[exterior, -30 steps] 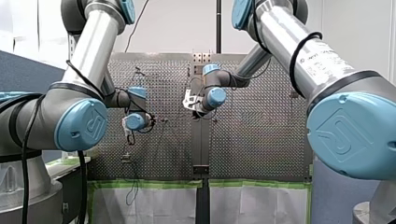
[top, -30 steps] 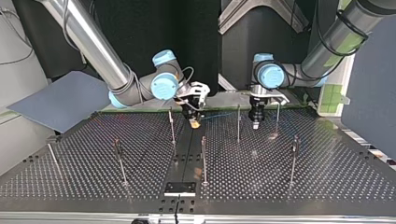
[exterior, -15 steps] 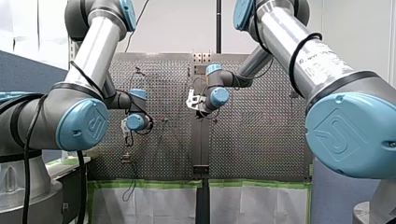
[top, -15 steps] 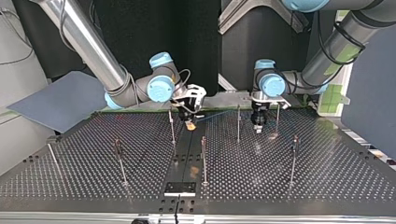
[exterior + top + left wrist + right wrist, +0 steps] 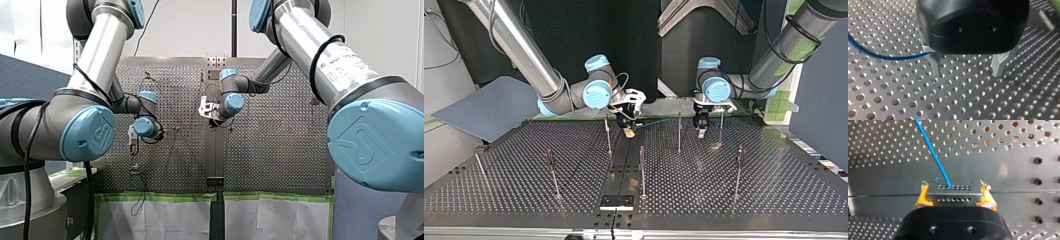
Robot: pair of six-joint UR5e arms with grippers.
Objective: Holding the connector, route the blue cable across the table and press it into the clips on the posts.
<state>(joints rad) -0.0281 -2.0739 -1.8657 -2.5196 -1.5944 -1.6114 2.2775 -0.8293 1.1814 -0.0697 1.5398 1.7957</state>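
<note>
Right tool (image 5: 628,131) was clamped on the connector (image 5: 954,194), the cable (image 5: 931,152) running low over the counter (image 5: 724,200) to the left tool (image 5: 968,72), which stood open. Too hard a pull could have yanked the cable loose, or dragged it past the posts (image 5: 679,132).

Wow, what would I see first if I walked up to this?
Probably the bright blue cable, running from a small metal connector pinched between the yellow pads of my right end effector. Next, the thin posts standing up on the holey table, and my left end effector open above it, the cable passing beside one finger.
</note>
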